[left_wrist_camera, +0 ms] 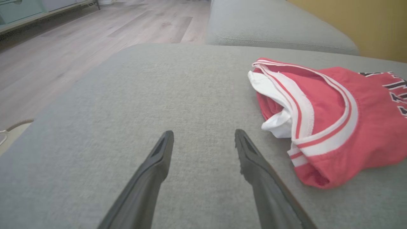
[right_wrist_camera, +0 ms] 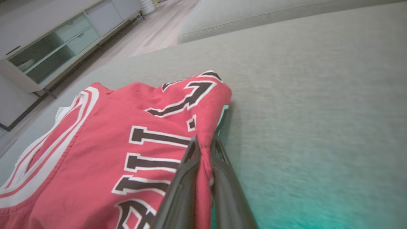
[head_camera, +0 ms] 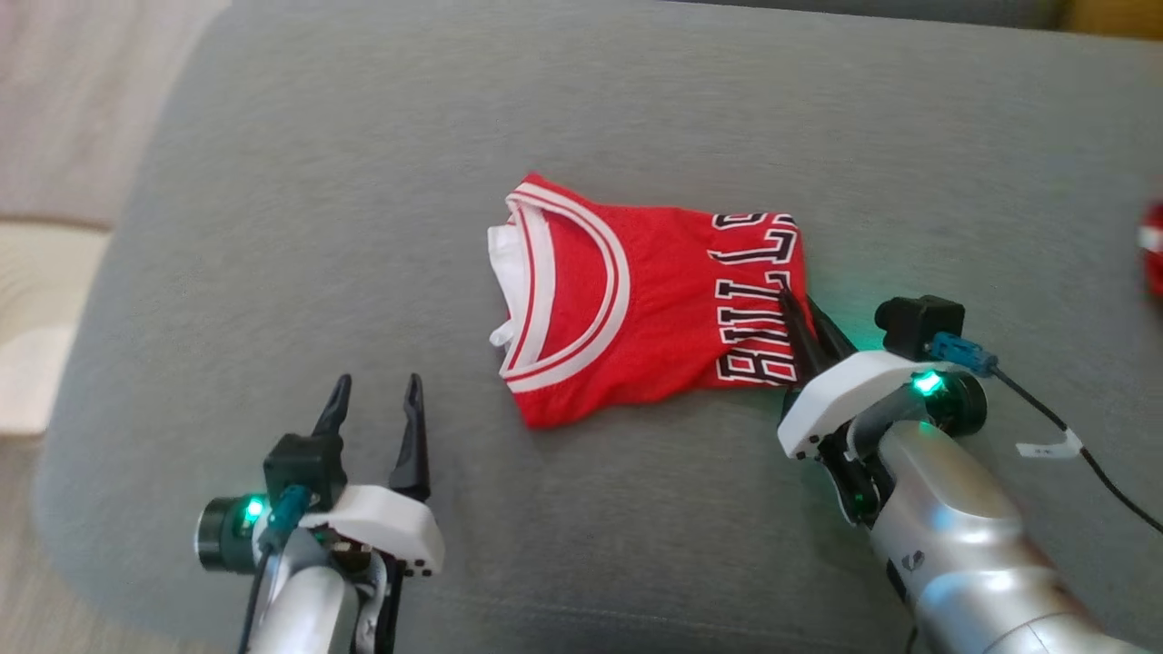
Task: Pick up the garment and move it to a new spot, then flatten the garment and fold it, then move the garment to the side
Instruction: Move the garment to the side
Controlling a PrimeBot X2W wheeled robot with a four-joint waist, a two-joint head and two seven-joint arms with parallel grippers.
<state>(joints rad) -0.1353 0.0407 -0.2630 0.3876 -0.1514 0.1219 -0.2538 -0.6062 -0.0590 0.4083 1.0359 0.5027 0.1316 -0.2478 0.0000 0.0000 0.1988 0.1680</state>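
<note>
To your left, pale wooden floor (left_wrist_camera: 63,47) runs beside the grey sofa cushion (head_camera: 273,227), and a low glass-fronted cabinet (right_wrist_camera: 47,54) stands on it against the wall. The left tool (head_camera: 377,381) hangs over bare cushion near the front edge, its fingers spread wide with nothing between them. Mid-cushion you see the red jersey (head_camera: 636,309) lying folded, its white-trimmed neck towards the left and its black lettering towards the right. The right tool (head_camera: 792,298) has its fingers pressed together on the jersey's lettered right edge, with red cloth pinched between them. Beyond lie a second grey cushion (left_wrist_camera: 270,28) and a yellow wall (left_wrist_camera: 365,22).
</note>
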